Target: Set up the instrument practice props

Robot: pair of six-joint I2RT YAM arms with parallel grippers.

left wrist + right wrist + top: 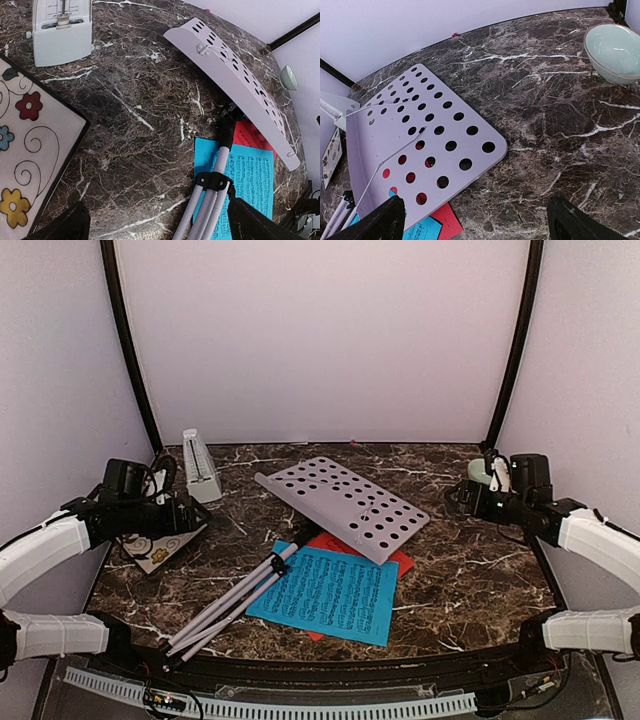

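Item: stand (345,505) is lying toppled mid-worktop (470,580), overlapping the sheets (335,595). The metronome (200,468) is standing at the far-left corner. The left gripper (178,514) and right gripper (472,496) are gaping, grasping nothing. Risk: the rising stand legs dragging the sheets askew.

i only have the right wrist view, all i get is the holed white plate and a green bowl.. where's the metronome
observer: the small pale grey pyramid metronome stands upright at the far left of the dark marble table, toward the back.
operator: and the stand's legs
observer: the white tripod legs lie folded together, flat, pointing to the near left edge, their upper end over the blue printed music sheet.
operator: left claw holding anything
observer: no, the left claw is open and empty, by the floral square coaster.
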